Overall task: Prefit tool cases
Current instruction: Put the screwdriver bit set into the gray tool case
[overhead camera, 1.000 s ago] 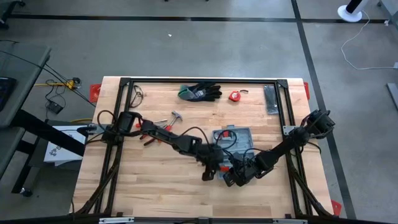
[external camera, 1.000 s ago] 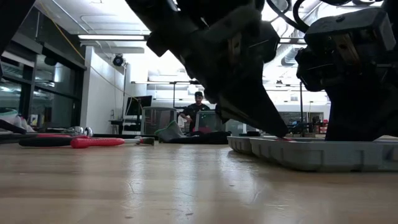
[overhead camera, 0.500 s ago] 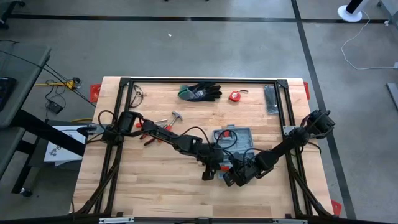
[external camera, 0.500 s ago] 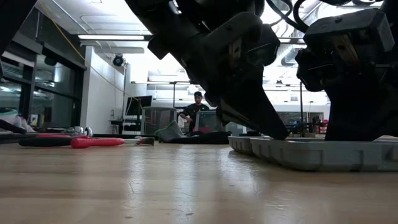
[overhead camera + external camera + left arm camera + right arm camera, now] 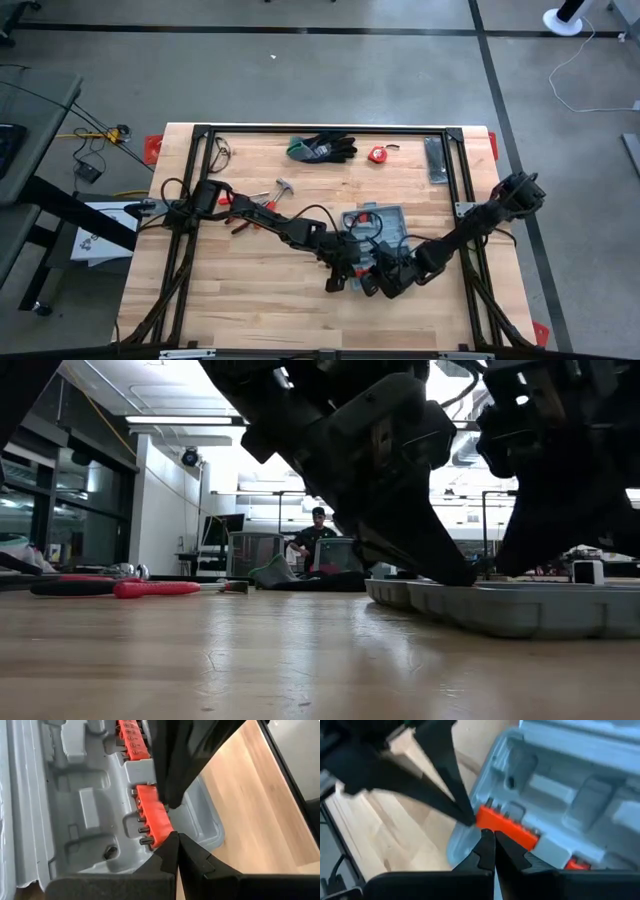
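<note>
**Both grippers meet at the near corner of the open tool case**

High view shows the grey-blue tool case (image 5: 378, 222) lying open on the wooden table (image 5: 250, 290), a little right of the middle, its near corner hidden under the two arms. The left gripper (image 5: 352, 268) reaches in from the left side and the right gripper (image 5: 385, 278) from the right; the two come close together over the near edge of the case.

From the left wrist, the left gripper (image 5: 177, 839) has its fingers pressed together, with nothing between them, the tips just at an orange bit holder (image 5: 152, 816) that sits in a moulded recess of the case (image 5: 75, 795). A second orange strip (image 5: 131, 735) lies in a recess farther along. The other arm's dark fingers (image 5: 175, 765) reach in above the same holder from the opposite side.

From the right wrist, the right gripper (image 5: 494, 836) is likewise pressed shut and empty, its tips at the edge of the orange bit holder (image 5: 507, 827), with the left arm's fingers (image 5: 447, 780) touching the holder's end.

From the low view, the case (image 5: 520, 610) rests flat on the table with the left gripper down at it and the right one raised just above it. A red-handled tool (image 5: 165, 589) lies on the far left of the table.

Along the far edge of the table are black-and-green gloves (image 5: 322, 148), a small red tape measure (image 5: 377, 154) and a dark flat bar (image 5: 436, 160).
</note>
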Motion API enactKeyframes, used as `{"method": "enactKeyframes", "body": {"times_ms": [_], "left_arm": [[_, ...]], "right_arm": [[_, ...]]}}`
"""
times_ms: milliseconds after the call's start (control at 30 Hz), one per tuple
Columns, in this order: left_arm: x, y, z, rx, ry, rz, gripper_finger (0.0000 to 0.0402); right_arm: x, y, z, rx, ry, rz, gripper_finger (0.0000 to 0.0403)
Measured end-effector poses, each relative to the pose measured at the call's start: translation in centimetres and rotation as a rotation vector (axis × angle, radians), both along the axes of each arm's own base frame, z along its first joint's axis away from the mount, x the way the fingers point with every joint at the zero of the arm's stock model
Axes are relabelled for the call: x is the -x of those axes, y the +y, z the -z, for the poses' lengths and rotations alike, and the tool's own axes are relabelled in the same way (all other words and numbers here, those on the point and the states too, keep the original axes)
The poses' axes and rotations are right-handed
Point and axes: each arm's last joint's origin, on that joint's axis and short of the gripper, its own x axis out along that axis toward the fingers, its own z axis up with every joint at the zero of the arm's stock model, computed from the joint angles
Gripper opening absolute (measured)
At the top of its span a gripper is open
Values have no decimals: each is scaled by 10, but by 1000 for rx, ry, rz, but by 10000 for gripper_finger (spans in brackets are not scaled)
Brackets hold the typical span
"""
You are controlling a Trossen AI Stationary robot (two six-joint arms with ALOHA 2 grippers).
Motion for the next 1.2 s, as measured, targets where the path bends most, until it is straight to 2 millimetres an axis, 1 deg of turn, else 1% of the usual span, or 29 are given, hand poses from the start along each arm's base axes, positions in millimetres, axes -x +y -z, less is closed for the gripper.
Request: {"method": "enactKeyframes", "body": {"times_ms": [267, 600, 800, 967, 1067, 1200], "left_arm": [[0, 0, 1, 0, 2, -2, 0], [0, 1, 2, -2, 5, -4, 0], [0, 0, 1, 11, -9, 4, 0], [0, -1, 2, 41, 3, 5, 0], [1, 1, -2, 55, 1, 21, 0], [4, 8, -16, 41, 3, -3, 0]], "right_arm": [[-14, -8, 7, -14, -15, -29, 0], [-12, -8, 11, -17, 43, -74, 0], [-14, -6, 21, -24, 76, -94, 0], [-17, -9, 25, -42, 85, -99, 0], [-17, -10, 25, -42, 90, -106, 0], [-17, -10, 26, -35, 101, -114, 0]]}}
